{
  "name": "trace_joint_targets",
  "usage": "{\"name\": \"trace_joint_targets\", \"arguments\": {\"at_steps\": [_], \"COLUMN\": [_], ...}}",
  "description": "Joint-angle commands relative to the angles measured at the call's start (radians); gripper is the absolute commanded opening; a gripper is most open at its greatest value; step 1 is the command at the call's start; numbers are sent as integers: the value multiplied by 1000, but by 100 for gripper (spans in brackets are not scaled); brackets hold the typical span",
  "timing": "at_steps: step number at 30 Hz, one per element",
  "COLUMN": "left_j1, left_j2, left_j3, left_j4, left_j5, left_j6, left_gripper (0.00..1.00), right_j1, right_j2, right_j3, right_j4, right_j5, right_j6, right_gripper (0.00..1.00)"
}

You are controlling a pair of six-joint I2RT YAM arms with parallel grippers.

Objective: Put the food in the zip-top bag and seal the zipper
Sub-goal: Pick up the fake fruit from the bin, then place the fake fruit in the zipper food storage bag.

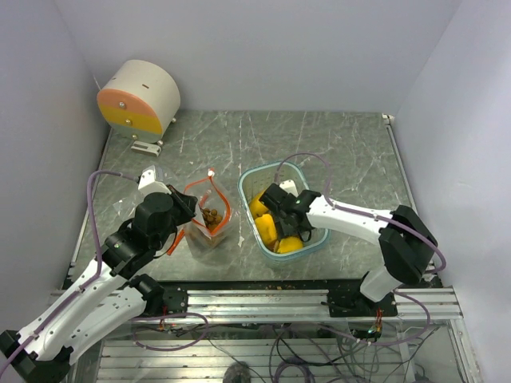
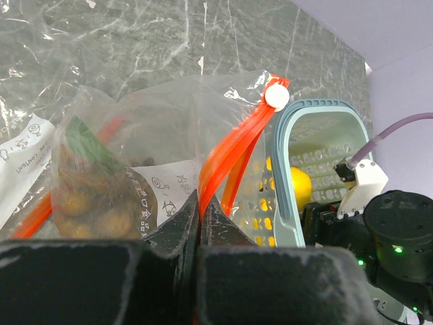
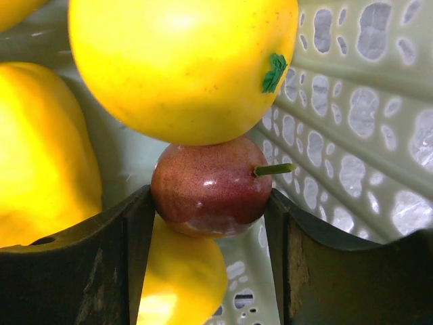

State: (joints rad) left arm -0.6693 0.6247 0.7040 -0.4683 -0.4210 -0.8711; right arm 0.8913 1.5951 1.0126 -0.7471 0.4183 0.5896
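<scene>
The clear zip-top bag (image 1: 209, 209) with an orange zipper (image 2: 226, 152) stands open on the table, left of the teal basket (image 1: 275, 166). The bunch of brown fruits (image 1: 211, 215) lies inside it and also shows in the left wrist view (image 2: 95, 203). My left gripper (image 1: 185, 209) is shut on the bag's orange zipper rim (image 2: 200, 203). My right gripper (image 1: 273, 209) is down in the basket. Its fingers press both sides of the small reddish fruit (image 3: 211, 186), which has a green stem. Yellow-orange fruits (image 1: 267, 230) lie around it, one right above it (image 3: 183, 68).
A round white and orange device (image 1: 140, 100) stands at the back left corner. White walls close in the table on three sides. The basket's perforated wall (image 3: 365, 115) is close on the right of my right gripper. The bag's white slider (image 2: 276, 95) sits at the far end of the zipper.
</scene>
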Motion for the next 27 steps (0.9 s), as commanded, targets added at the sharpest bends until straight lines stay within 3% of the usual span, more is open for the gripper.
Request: {"name": "trace_joint_targets", "arguments": {"at_steps": [1, 10, 16, 20, 27], "left_j1": [1, 0, 1, 0, 0], "left_j2": [-12, -23, -11, -15, -50], "left_j3": [23, 35, 16, -2, 33], "left_j4": [-5, -27, -3, 29, -8], "left_j5": [0, -9, 16, 54, 74], "left_j6": [5, -2, -13, -25, -11], "left_gripper": [7, 7, 7, 7, 7], "right_j1": [4, 3, 4, 8, 27], "right_j2": [-83, -322, -424, -421, -281], "right_j3": [92, 188, 177, 160, 151], "right_j4": [-96, 2, 283, 501, 688], "right_j5": [-28, -212, -467, -620, -723], "right_j6": [-13, -123, -194, -207, -190], "right_gripper": [0, 0, 0, 0, 0]}}
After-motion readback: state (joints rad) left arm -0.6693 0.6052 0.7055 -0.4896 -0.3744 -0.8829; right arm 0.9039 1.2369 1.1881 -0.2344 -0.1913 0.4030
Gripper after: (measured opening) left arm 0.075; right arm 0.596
